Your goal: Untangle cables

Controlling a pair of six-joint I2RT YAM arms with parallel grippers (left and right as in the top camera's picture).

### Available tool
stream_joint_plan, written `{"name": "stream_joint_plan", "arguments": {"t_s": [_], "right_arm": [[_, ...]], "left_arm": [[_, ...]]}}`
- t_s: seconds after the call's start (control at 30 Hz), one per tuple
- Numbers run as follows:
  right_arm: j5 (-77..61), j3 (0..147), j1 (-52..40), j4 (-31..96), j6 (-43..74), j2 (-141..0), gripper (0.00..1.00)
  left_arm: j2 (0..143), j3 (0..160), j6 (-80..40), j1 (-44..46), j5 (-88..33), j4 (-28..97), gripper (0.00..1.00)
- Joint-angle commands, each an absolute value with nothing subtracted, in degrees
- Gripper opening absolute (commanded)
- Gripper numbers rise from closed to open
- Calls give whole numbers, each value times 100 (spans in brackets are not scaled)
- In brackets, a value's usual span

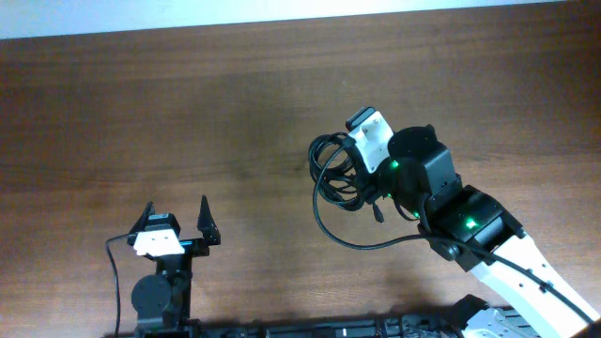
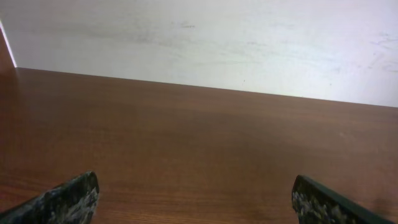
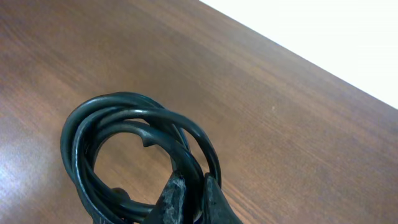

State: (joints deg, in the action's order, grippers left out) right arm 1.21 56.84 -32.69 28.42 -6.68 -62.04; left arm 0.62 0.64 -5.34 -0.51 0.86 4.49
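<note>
1. Right end effector point(image 3: 191, 190) clamps the coiled cables point(image 3: 124, 107), fingers closed on the strands.
2. Bundle is right of counter point(image 1: 141, 94) centre.
3. I see left end effector point(image 1: 177, 214) spread wide, gripping nothing.

Your right arm point(image 1: 498, 272) runs as a white tapered shell into black rounded joint housings point(image 1: 427, 169), two of them lit by small green lights point(image 1: 395, 165). A white camera block point(image 1: 371, 141) caps its wrist. Your left arm point(image 1: 155, 296) is black, with a white block point(image 1: 156, 242), a thin black wire point(image 1: 114, 282) and scuffed dark pointed fingers point(image 2: 65, 199).
</note>
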Motion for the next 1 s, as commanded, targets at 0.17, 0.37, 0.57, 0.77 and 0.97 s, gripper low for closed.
{"name": "stream_joint_plan", "arguments": {"t_s": [0.17,0.37,0.57,0.77,0.97], "right_arm": [[-279,5830,-3293,2818,-661,-6110,4],[-587,5830,-3295,2443,-401,-6110,4],[-1409,5830,-3295,1647,93,-6110,4],[-2410,5830,-3295,1155,-80,-6110,4],[-2679,5830,-3293,1087,-296,-6110,4]], "left_arm": [[34,54,-607,-91,-1942,86,99],[34,64,-2392,-91,-4438,-1135,99],[248,386,-2777,-91,-4748,-1282,99],[1079,578,-1658,-91,-6869,-2386,99],[2290,1245,-1702,-93,-7387,-2596,99]]}}
